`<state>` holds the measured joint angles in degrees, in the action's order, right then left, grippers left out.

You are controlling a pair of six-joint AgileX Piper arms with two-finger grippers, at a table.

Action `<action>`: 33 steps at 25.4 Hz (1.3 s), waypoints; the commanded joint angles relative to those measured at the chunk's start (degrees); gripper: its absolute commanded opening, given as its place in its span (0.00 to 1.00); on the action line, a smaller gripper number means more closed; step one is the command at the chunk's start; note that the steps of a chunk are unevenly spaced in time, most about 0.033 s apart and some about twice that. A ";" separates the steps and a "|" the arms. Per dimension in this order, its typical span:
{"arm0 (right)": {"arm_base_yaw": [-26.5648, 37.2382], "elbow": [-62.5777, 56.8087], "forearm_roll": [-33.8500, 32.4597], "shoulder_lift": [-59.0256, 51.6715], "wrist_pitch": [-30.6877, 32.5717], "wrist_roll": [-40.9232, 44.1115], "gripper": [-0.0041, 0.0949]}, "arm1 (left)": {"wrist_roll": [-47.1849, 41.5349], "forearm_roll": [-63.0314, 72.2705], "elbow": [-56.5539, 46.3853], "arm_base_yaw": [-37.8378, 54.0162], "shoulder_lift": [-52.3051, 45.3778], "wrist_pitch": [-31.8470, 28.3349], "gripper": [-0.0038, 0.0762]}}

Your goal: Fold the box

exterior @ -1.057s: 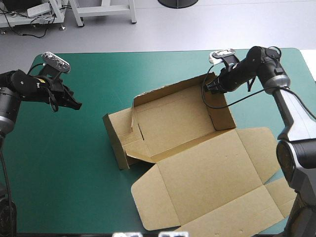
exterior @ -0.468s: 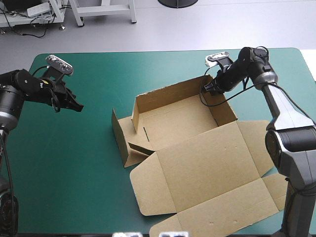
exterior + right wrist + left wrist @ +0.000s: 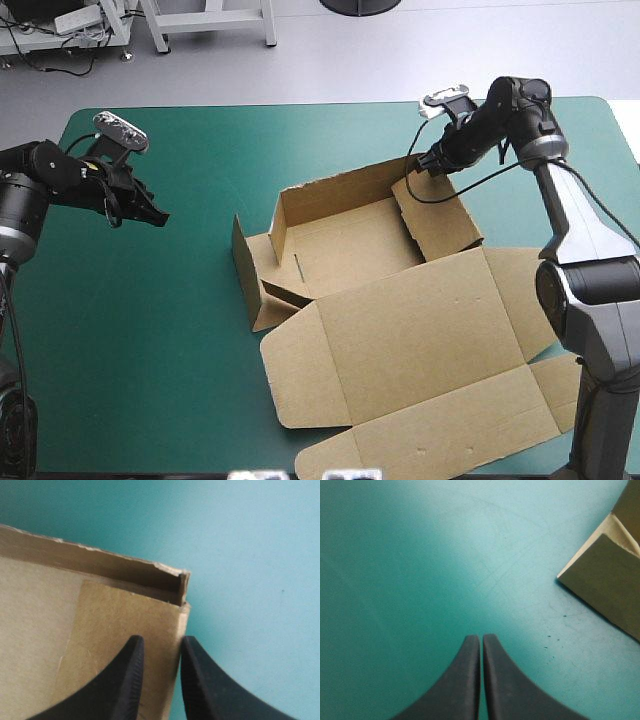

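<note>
The brown box (image 3: 350,245) lies mid-table as an open tray with its walls partly raised. Its lid (image 3: 420,340) lies flat toward the near right corner. My right gripper (image 3: 422,165) is at the tray's far right corner. In the right wrist view this gripper (image 3: 159,641) is partly open, with the edge of the box's side wall (image 3: 100,625) between its black fingers. My left gripper (image 3: 158,216) hovers over bare cover to the left of the box. It is shut (image 3: 481,637) and holds nothing. A box corner (image 3: 610,585) lies ahead of it and to one side.
The teal-green cover (image 3: 130,340) stretches wide to the left of the box and in front of my left arm. The flat lid's flaps (image 3: 540,395) reach close to the table's near right edge.
My right gripper has moved a little toward the far edge. The box has shifted and turned, and its left end wall stands more upright. The left gripper barely moved.
</note>
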<state>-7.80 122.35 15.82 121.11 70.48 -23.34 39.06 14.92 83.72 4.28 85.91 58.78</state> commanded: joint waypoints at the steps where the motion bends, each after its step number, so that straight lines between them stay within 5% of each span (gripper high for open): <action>1: 0.12 4.99 0.77 -4.30 1.15 3.31 0.30 | 0.15 1.59 1.46 0.09 -1.98 -1.99 0.07; 11: 0.23 4.49 -3.95 -12.99 1.25 10.28 0.30 | 0.15 0.93 1.46 0.09 -1.98 -2.23 0.07; 17: 0.23 -13.25 -7.49 -23.11 1.25 11.05 0.30 | 0.15 1.68 1.46 0.09 -1.98 -1.88 0.07; 33: 0.23 -21.16 -4.83 -17.74 1.15 2.51 0.30 | 0.15 2.76 1.46 0.09 -1.98 -1.08 0.07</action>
<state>-7.80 99.93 10.30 104.82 71.04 -18.89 39.17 16.02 83.72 4.28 85.91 59.48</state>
